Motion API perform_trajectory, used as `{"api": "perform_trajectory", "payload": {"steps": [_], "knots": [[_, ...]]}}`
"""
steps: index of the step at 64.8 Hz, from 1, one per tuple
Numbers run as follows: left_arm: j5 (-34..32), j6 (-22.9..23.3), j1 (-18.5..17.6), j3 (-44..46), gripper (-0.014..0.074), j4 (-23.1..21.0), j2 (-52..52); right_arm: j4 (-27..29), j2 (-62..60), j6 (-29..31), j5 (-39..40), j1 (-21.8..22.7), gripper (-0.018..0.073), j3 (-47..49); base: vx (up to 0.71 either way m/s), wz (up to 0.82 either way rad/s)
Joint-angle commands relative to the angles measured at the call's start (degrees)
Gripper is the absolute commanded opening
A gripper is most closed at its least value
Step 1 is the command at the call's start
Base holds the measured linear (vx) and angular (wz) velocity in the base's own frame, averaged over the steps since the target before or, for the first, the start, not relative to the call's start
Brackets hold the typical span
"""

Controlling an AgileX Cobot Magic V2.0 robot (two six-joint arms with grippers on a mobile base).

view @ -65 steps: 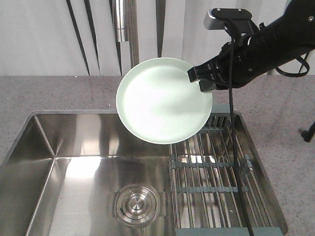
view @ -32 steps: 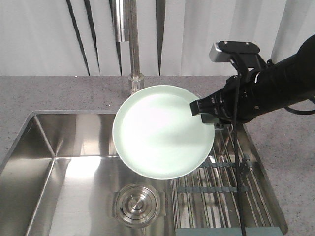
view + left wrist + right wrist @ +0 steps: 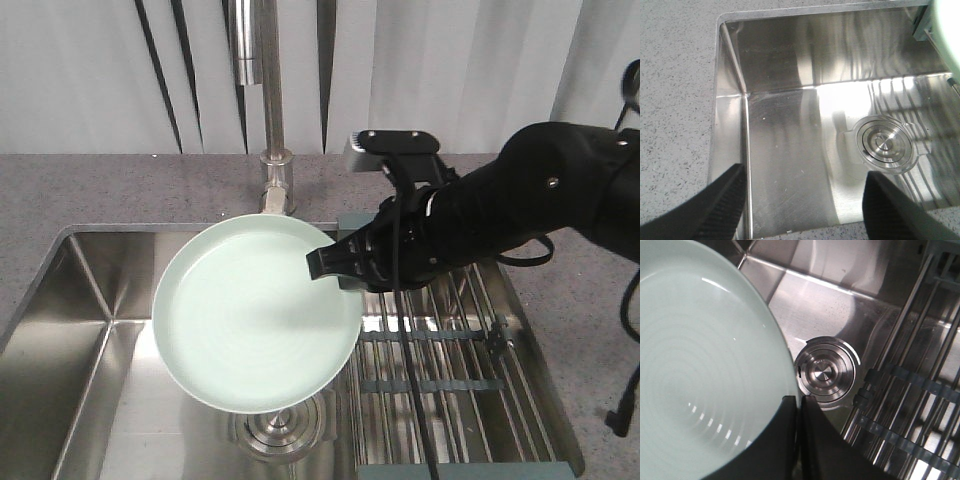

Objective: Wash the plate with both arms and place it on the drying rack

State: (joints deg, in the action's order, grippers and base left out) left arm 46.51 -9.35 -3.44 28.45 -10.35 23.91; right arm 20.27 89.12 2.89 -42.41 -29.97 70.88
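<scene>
The pale mint-green plate (image 3: 255,315) hangs tilted over the sink, above the round steel drain. My right gripper (image 3: 335,265) is shut on the plate's right rim, at the end of the black right arm (image 3: 520,215). In the right wrist view the plate (image 3: 700,365) fills the left side and the gripper (image 3: 799,405) pinches its edge. My left gripper (image 3: 802,192) is open and empty above the sink's near-left corner; a sliver of the plate (image 3: 947,25) shows at the top right. The drying rack (image 3: 450,370) sits across the sink's right end, also seen in the right wrist view (image 3: 910,385).
The steel sink (image 3: 90,340) has a round drain (image 3: 278,432), seen too in the wrist views (image 3: 885,143) (image 3: 826,372). A tall tap (image 3: 268,100) stands behind the sink. Grey speckled counter (image 3: 580,290) surrounds it. A cable (image 3: 410,380) hangs from the right arm over the rack.
The right arm has carried the plate down and to the left, from in front of the tap above the rack to low over the sink basin and drain.
</scene>
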Motion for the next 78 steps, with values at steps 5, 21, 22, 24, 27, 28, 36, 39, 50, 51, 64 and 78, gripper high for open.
{"api": "perform_trajectory", "payload": {"steps": [5, 21, 22, 24, 27, 28, 36, 39, 50, 51, 64, 78], "knots": [[-3.37, 0.45, 0.00, 1.37, 0.0463, -0.69, 0.41, 1.27, 2.02, 0.18, 2.65, -0.95, -0.0004, 5.36, 0.00, 0.00], [-3.37, 0.45, 0.00, 1.37, 0.0463, -0.69, 0.41, 0.12, 7.44, 1.85, -0.07, -1.30, -0.0004, 13.65, 0.00, 0.00], [-3.37, 0.45, 0.00, 1.37, 0.0463, -0.69, 0.41, -0.22, 7.77, 1.84, -0.36, -1.30, -0.0004, 14.18, 0.00, 0.00], [-3.37, 0.45, 0.00, 1.37, 0.0463, -0.69, 0.41, -0.63, 8.54, 1.84, -0.71, -1.24, -0.0004, 15.22, 0.00, 0.00], [-3.37, 0.45, 0.00, 1.37, 0.0463, -0.69, 0.41, -1.38, 9.46, 1.90, -1.19, -1.21, -0.0004, 16.77, 0.00, 0.00], [-3.37, 0.45, 0.00, 1.37, 0.0463, -0.69, 0.41, -1.71, 9.76, 1.97, -1.41, -1.12, -0.0004, 17.55, 0.00, 0.00], [-3.37, 0.45, 0.00, 1.37, 0.0463, -0.69, 0.41, -1.59, 12.28, 3.40, -3.36, -0.09, -0.0004, 21.60, 0.00, 0.00], [-3.37, 0.45, 0.00, 1.37, 0.0463, -0.69, 0.41, -1.59, 13.00, 3.72, -3.94, 0.60, -0.0004, 22.91, 0.00, 0.00], [-3.37, 0.45, 0.00, 1.37, 0.0463, -0.69, 0.41, -1.42, 14.43, 6.06, -4.50, 2.82, -0.0004, 26.31, 0.00, 0.00], [-3.37, 0.45, 0.00, 1.37, 0.0463, -0.69, 0.41, -1.37, 14.48, 6.14, -4.50, 3.14, -0.0004, 26.53, 0.00, 0.00], [-3.37, 0.45, 0.00, 1.37, 0.0463, -0.69, 0.41, -1.43, 14.48, 7.61, -6.01, 6.88, -0.0004, 27.86, 0.00, 0.00], [-3.37, 0.45, 0.00, 1.37, 0.0463, -0.69, 0.41, -1.14, 13.52, 9.20, -7.11, 10.04, -0.0004, 27.86, 0.00, 0.00]]}}
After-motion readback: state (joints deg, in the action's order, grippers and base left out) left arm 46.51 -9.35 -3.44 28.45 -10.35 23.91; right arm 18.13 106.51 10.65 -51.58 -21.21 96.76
